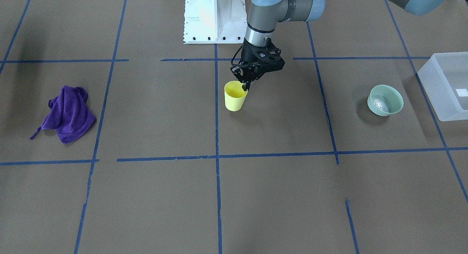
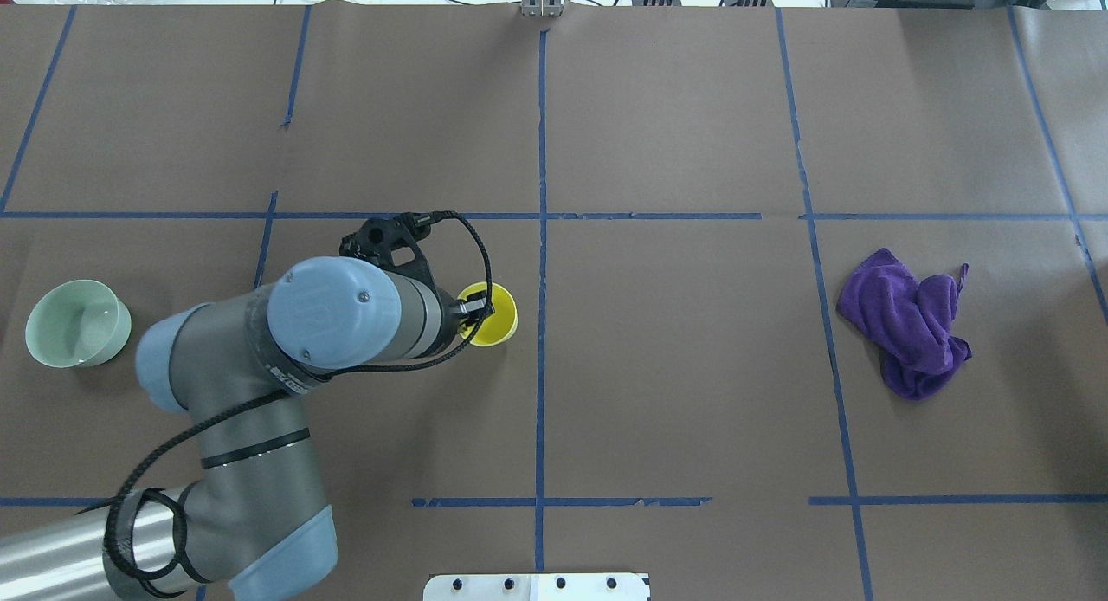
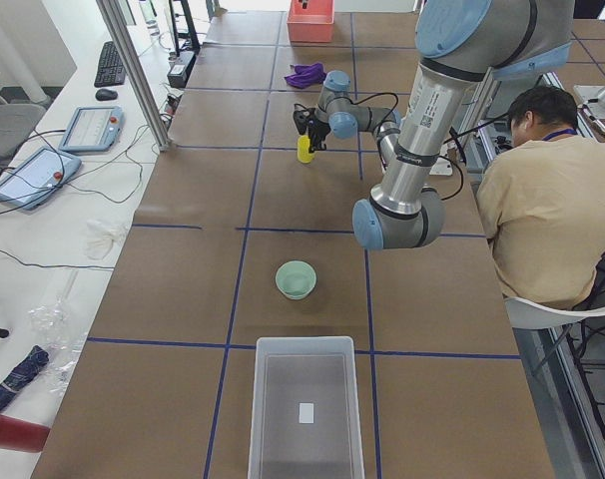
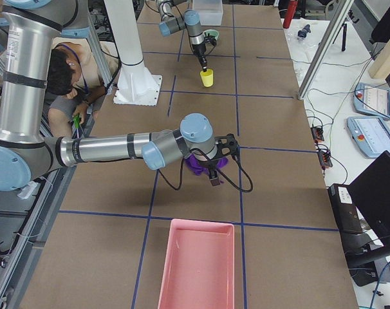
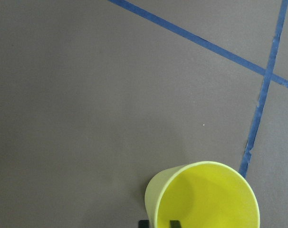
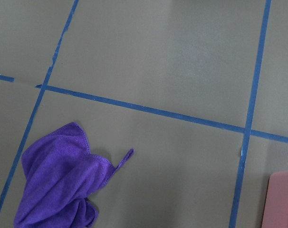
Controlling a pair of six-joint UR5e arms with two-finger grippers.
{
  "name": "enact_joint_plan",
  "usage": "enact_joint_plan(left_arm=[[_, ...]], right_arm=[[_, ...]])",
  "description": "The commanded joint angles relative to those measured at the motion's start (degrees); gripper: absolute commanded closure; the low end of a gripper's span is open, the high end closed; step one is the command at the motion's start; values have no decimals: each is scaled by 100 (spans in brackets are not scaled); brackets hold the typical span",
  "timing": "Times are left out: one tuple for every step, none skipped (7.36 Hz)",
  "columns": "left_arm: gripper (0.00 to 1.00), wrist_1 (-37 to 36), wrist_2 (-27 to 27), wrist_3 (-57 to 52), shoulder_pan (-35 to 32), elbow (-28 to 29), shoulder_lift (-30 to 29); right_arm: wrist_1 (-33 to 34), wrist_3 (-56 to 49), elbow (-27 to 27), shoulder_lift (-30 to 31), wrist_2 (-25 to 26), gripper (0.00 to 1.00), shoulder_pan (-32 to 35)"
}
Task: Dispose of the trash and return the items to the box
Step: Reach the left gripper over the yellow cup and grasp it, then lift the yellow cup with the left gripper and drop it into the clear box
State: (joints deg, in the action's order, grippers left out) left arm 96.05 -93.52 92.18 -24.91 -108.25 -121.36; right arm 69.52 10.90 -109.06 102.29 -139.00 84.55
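The yellow cup (image 1: pixel 235 96) stands upright near the table's middle and also shows in the overhead view (image 2: pixel 493 315). My left gripper (image 1: pixel 245 86) is over it. In the left wrist view one finger is inside the cup (image 5: pixel 206 199) and one outside, closed on the rim wall. The mint-green bowl (image 1: pixel 385 100) sits upright and apart on my left side. The frosted box (image 1: pixel 446 85) stands beyond it at the table's end. My right gripper (image 4: pixel 213 177) hangs off to the side of the purple cloth (image 4: pixel 196 166). I cannot tell whether it is open or shut.
The crumpled purple cloth (image 1: pixel 67 113) lies on my right side, also seen in the right wrist view (image 6: pixel 58 185). A pink tray (image 4: pixel 196 264) stands at the right end of the table. A person (image 3: pixel 552 220) sits beside the robot's base.
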Motion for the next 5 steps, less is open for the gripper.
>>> enact_joint_plan(left_arm=[[100, -698, -585, -1284, -975, -686, 24], [100, -832, -893, -2047, -1546, -932, 94], [100, -833, -1210, -2742, -2022, -1196, 573], [100, -833, -1544, -3558, -2618, -1338, 822], [100, -816, -1904, -4193, -3051, -1522, 1225]], right_arm=[[0, 0, -1, 2, 5, 0, 0], [-9, -9, -1, 2, 22, 0, 0], [-17, -18, -27, 2, 31, 0, 0], [-35, -27, -53, -24, 31, 0, 0], [-374, -1, -36, -33, 31, 0, 0]])
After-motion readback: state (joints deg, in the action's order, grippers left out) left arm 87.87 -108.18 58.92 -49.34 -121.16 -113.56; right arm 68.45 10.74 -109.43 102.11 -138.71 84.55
